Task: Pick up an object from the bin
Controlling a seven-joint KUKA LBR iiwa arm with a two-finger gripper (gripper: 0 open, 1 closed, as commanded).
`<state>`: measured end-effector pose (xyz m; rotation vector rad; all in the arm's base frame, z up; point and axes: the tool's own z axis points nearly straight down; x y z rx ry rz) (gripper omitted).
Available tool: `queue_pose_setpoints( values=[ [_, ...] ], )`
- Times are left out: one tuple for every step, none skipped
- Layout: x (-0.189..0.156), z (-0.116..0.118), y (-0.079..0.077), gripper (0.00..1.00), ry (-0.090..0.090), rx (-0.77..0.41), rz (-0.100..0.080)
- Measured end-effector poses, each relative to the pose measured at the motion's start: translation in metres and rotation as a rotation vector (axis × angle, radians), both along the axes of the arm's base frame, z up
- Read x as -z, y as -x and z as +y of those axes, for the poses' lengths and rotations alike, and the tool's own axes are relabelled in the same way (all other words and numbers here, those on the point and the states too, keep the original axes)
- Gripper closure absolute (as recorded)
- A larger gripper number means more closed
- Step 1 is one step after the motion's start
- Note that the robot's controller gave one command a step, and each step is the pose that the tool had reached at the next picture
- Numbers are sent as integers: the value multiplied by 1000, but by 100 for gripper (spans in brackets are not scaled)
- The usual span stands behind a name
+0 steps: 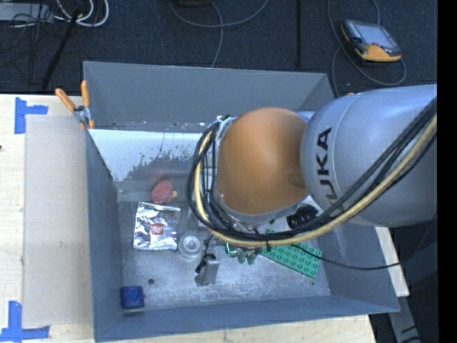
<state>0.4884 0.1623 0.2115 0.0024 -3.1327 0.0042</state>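
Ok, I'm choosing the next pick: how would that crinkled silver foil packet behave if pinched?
The foil packet looks crumpled and thin, so it would probably bend and crush rather than stay stiff. It lies flat on the bin floor, so catching an edge may be hard. It seems light; a push would likely slide it.

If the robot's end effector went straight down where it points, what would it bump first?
Probably just the bare bin floor. The end effector points down beside the clear round cap, left of the green studded plate, though depth is unclear.
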Motion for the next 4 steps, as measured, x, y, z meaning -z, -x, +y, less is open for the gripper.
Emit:
queue_pose_setpoints(
  values=[
    [119, 5, -48, 0, 2, 324, -3],
    [142, 47, -93, 0, -1, 177, 0],
    [142, 45, -95, 100, -2, 183, -8],
    [-36, 19, -95, 100, -5, 185, -18]
  ],
)
